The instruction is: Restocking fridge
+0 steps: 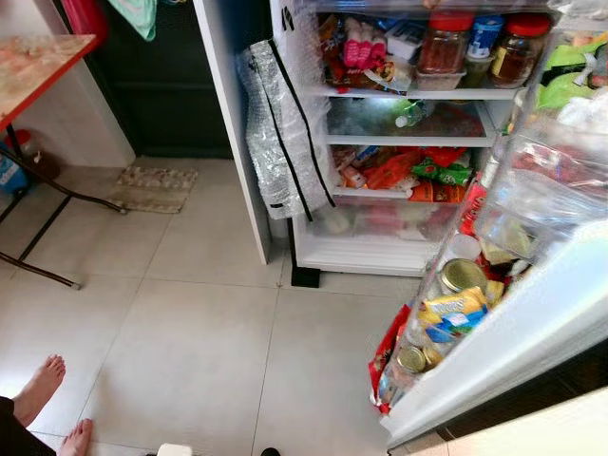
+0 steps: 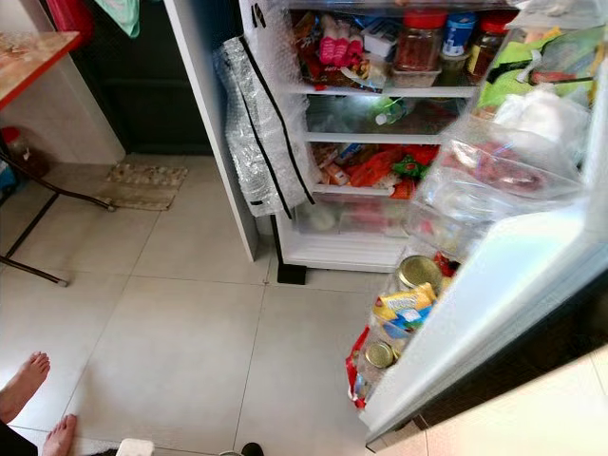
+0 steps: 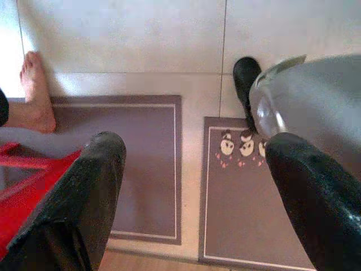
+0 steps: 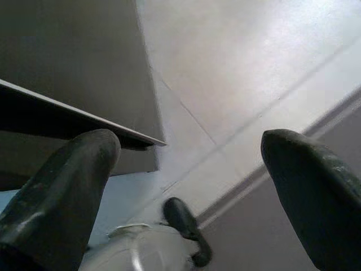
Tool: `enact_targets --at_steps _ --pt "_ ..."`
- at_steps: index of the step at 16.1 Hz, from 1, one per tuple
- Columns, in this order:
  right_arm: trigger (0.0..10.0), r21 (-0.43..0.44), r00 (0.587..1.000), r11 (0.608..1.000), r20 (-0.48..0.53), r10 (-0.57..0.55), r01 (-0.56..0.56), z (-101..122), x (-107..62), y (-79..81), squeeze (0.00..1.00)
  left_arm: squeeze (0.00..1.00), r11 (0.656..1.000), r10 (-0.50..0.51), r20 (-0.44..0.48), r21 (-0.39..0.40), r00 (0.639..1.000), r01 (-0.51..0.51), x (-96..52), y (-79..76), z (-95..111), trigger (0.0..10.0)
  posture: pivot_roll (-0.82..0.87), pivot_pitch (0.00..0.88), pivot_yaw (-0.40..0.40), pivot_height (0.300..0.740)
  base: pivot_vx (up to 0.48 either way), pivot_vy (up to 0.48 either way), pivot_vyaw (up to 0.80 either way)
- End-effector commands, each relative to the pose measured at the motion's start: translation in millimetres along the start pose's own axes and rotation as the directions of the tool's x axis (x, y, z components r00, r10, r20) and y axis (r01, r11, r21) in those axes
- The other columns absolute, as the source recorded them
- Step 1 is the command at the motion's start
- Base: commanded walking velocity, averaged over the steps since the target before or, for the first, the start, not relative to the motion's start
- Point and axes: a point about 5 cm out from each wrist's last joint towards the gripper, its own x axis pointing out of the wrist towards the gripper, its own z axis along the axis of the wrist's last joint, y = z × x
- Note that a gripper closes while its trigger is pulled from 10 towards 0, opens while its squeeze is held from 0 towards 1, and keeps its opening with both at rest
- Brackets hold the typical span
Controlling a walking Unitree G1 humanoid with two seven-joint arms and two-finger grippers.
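Ahead of the robot the fridge [image 1: 380, 256] stands wide open, its shelves crowded with jars [image 1: 445, 43] and red packets [image 1: 399, 169], and its door [image 1: 532, 323], swung out to the fridge's right, holds cans [image 1: 463, 275] in the racks. Both arms hang low over the floor tiles [image 1: 190, 323]: the left gripper [image 3: 194, 186] and right gripper [image 4: 192, 186] are spread and carry nothing. No item to stock is in hand, so I'd say fetch one first, then aim for the emptier middle shelf [image 1: 408, 123], steering wide of the door's edge and the person's bare feet [image 1: 43, 389] well back from the fridge.
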Motion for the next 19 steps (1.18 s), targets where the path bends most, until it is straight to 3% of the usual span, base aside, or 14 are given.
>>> enact_targets --at_steps 1,2,3,5,7,9,11,15,19 --pt "10.0 0.015 0.999 0.999 0.014 0.043 -0.044 4.2 -0.7 -1.0 0.0 0.0 1.0 -0.004 -0.022 0.01 1.0 0.005 -1.7 0.1 -7.0 10.0 -0.05 0.163 0.033 0.74 0.0 0.0 0.0" --pt "10.0 0.018 0.995 0.995 0.026 0.093 -0.094 7.5 2.0 4.7 0.0 0.0 1.0 -0.006 -0.021 0.01 1.0 0.006 -1.6 -0.2 -6.6 10.0 -0.05 0.163 0.033 0.74 0.0 0.0 0.0" --pt "10.0 0.007 0.967 0.97 0.071 0.243 -0.244 20.9 10.3 24.7 0.0 0.0 1.0 -0.008 -0.019 0.01 1.0 0.009 -1.6 -0.5 -6.6 10.0 -0.05 0.163 0.033 0.74 0.0 0.0 0.0" --pt "10.0 -0.016 0.926 0.931 0.107 0.363 -0.364 32.4 15.1 42.5 0.0 0.0 1.0 -0.009 -0.018 0.009 1.0 0.009 -1.7 -0.3 -6.7 10.0 -0.05 0.162 0.033 0.74 0.0 0.0 0.0" --pt "10.0 -0.058 0.841 0.853 0.143 0.522 -0.519 48.2 18.1 68.9 0.0 0.0 1.0 -0.011 -0.019 0.01 1.0 0.011 -1.9 -0.1 -7.0 10.0 -0.05 0.165 0.034 0.74 0.0 0.0 0.0" --pt "10.0 -0.073 0.807 0.821 0.154 0.57 -0.566 55.7 18.7 77.5 0.0 0.0 1.0 -0.011 -0.021 0.01 1.0 0.011 -2.0 0.7 -7.6 10.0 -0.05 0.166 0.035 0.74 0.0 0.0 0.0" --pt "10.0 -0.156 0.691 0.708 0.156 0.706 -0.689 78.7 11.4 100.0 0.0 0.0 1.0 -0.005 -0.031 0.013 1.0 0.005 -2.7 5.4 -9.7 10.0 -0.05 0.166 0.037 0.74 0.0 0.0 0.0" --pt "10.0 -0.243 0.608 0.619 0.129 0.783 -0.746 101.0 1.6 113.6 0.0 0.0 1.0 -0.008 -0.03 0.024 1.0 0.009 -2.5 4.3 -9.0 10.0 -0.06 0.168 0.039 0.74 0.0 0.0 0.0" --pt "10.0 -0.302 0.493 0.5 0.104 0.864 -0.812 111.5 -12.8 156.4 0.0 0.0 0.999 -0.01 -0.026 0.032 1.0 0.011 -2.2 2.6 -8.1 10.0 -0.05 0.167 0.04 0.74 0.0 0.0 0.0"
